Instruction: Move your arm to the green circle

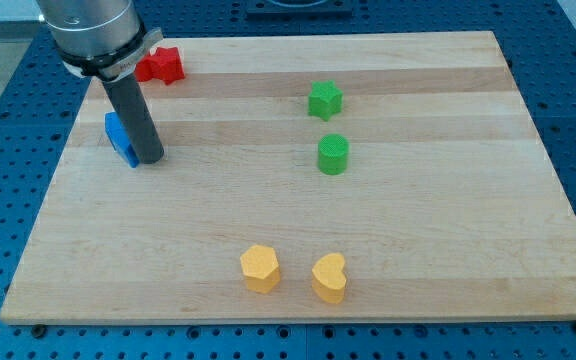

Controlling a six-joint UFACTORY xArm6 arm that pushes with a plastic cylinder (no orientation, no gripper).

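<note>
Rod tip parked by the blue block, green circle well off toward the board's middle.

The tip (149, 159) holds nothing, being a bare rod, and rests just beside the blue block (120, 138) near the view's left edge. The green circle (333, 155) sits right of centre, below the green star (324, 100). A straight slide toward the view's right looks clear; stopping short should avoid shoving the circle.
</note>
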